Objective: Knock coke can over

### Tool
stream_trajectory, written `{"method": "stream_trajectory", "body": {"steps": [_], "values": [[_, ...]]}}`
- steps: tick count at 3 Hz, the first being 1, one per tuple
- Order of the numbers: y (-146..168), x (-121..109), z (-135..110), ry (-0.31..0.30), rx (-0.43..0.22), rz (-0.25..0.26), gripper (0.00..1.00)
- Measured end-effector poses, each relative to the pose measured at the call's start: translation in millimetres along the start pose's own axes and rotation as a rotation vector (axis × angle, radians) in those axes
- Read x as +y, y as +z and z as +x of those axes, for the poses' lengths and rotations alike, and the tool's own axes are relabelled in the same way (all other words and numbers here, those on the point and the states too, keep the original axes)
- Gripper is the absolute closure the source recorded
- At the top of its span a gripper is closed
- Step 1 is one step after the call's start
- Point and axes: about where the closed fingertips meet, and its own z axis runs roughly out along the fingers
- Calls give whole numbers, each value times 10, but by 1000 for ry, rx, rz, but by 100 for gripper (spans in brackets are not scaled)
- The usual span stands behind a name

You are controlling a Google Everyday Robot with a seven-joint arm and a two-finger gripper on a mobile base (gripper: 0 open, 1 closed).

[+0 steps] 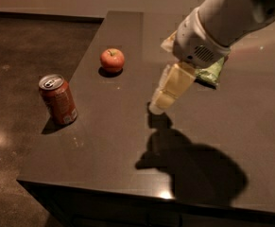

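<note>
gripper (pixel 158 105) over mid-surface, angled down-left, tip well above the surface (pixel 108 145); can't tell if it's open or closed
nothing visibly held. green snack bag (pixel 213 73) just behind the arm, mostly hidden by it. apple (pixel 112 59) up-left of the gripper, well apart. coke can (pixel 57 100) upright near the left edge of the surface, well apart from the gripper, nearer the apple. arm shadow (pixel 193 169) falls on the surface below the gripper
</note>
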Motion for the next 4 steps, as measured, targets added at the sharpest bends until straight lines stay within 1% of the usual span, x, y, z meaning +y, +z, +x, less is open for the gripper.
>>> {"method": "stream_trajectory", "body": {"steps": [1,2,3,4], "values": [[239,65,-272,6,-74,-27,0],[384,104,-441,9,-117,-42,0],[661,224,-726,-3,-174,-49,0],[959,291,-1005,-17,-231,-17,0]]}}
